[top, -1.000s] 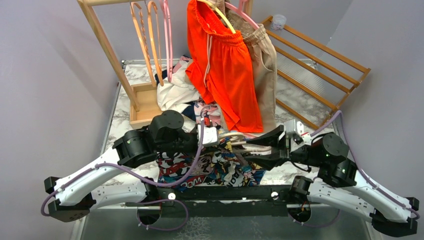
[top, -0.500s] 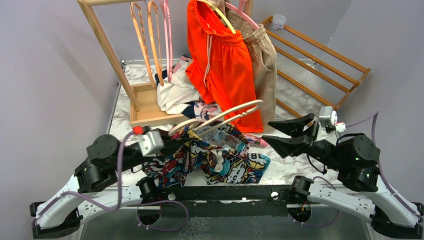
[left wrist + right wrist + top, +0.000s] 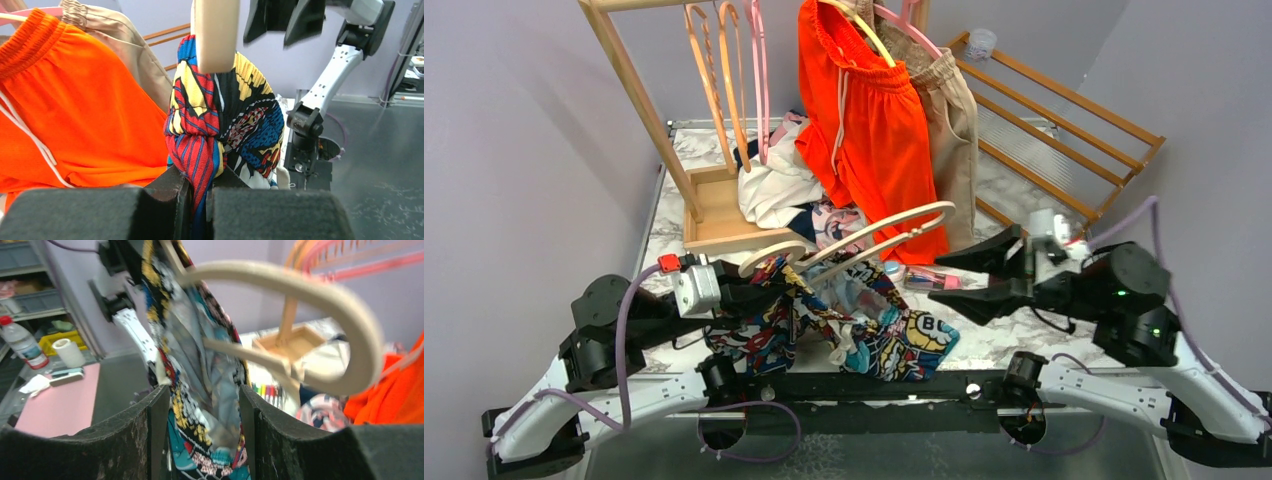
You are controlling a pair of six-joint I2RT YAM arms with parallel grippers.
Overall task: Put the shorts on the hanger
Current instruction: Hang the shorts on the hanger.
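Jaws of your left gripper (image 3: 199,186) pinch the shorts (image 3: 220,125) under the hanger (image 3: 216,35), while your right gripper (image 3: 944,279), jaws spread, hovers beside the hanger.

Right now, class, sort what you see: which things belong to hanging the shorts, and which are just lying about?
Job: multicoloured comic-print fabric shorts; cream plastic hanger; left gripper pinching them.
Lying about: plain orange shorts; beige shorts; pink hanger; wooden slatted rack.

Left pincer (image 3: 762,292) clamped shut, right pincer (image 3: 952,280) gaping, both forearms apparently level, pointing inward.
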